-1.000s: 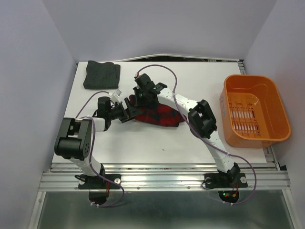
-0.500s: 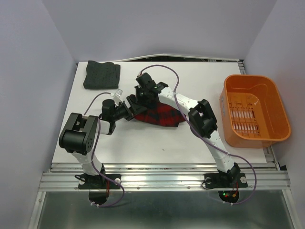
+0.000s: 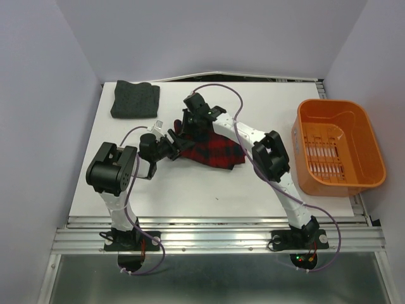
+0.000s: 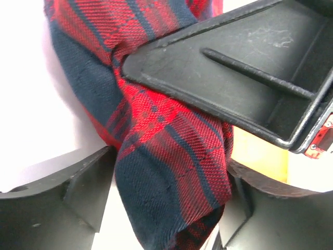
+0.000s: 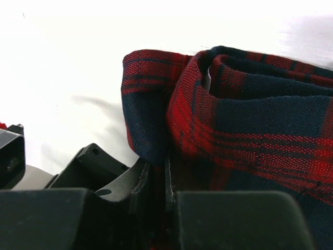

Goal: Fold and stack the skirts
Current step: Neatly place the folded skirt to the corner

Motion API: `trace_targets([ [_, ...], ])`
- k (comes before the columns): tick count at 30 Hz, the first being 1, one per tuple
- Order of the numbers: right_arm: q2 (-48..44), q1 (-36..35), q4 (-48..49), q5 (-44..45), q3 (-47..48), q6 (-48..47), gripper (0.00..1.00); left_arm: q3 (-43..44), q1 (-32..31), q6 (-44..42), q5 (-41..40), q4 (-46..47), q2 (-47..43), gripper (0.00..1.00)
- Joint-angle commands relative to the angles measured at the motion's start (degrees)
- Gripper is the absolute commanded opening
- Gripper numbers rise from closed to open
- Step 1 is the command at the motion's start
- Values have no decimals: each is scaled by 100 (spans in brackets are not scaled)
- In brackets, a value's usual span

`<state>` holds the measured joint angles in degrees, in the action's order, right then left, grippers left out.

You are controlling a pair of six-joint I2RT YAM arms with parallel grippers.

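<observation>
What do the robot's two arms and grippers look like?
The left arm and the right arm have white links and bulky black joint housings. A thin purple cable loops along each one. The left gripper and the right gripper are black, with flat, matt plastic fingers.

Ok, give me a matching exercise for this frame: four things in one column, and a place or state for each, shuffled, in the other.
Things:
1. grey skirt
2. plaid skirt
3. orange basket
4. right gripper

Place or state:
a. far right, open side up
b. fingers pinching red-and-black cloth
c. folded flat, far left
d. bunched up in the middle

Pairs: 1-c, 2-d, 3-a, 4-b
</observation>
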<state>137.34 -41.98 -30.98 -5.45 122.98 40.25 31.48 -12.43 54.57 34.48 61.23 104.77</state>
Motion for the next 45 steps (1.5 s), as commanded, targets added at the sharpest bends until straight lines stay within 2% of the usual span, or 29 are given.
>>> trace_targets([
  [1,-339,14,461,-324,78,334,1,244,-49,62,-196,537,201,75],
  [6,-348,14,479,-421,-55,413,1,314,-93,116,-222,811,307,77],
  [7,-339,14,488,-421,-37,405,1,341,-93,116,-222,811,333,75],
  [9,-313,14,479,-413,24,326,1,350,-102,81,-231,785,386,68],
  [10,-322,14,479,-317,59,273,1,358,-102,20,-257,724,377,58],
  [11,-322,66,479,-264,103,221,1,367,-102,-59,-284,515,325,52],
  [12,-313,119,470,-159,217,107,6,411,-93,-243,-336,391,255,41],
  [14,-322,207,479,17,323,1,20,472,-85,-428,-319,23,185,34],
  [15,-322,260,470,96,375,-52,34,542,-76,-595,-371,-136,132,30],
  [16,-339,382,479,219,498,-165,47,560,-67,-692,-398,-268,88,21],
  [17,-374,435,488,307,543,-236,60,621,-67,-815,-459,-670,-8,19],
  [20,-471,681,514,710,692,-456,73,1078,-58,-1526,-880,-1934,-71,10],
  [21,-541,743,532,756,710,-517,88,1157,-41,-1693,-1108,-2148,-71,9],
  [23,-611,875,549,974,762,-702,100,1482,-32,-2149,-1416,-2832,-36,2],
  [28,-997,1367,576,1117,684,-957,100,2517,-84,-3116,-2155,-4116,192,0],
  [31,-1348,1630,646,1012,291,-1080,100,3167,-172,-3776,-2663,-4565,289,0],
  [33,-1542,1684,707,967,8,-1124,100,3556,-164,-4406,-2815,-4760,359,0],
  [37,-1912,1816,857,827,-738,-1239,100,4723,-164,-5225,-3692,-5182,622,0],
  [40,-2027,1816,857,809,-933,-1256,100,5391,-164,-5963,-4185,-5314,773,0],
  [45,-2062,1869,866,721,-1092,-1248,100,6043,-137,-6432,-4668,-5297,913,0],
])
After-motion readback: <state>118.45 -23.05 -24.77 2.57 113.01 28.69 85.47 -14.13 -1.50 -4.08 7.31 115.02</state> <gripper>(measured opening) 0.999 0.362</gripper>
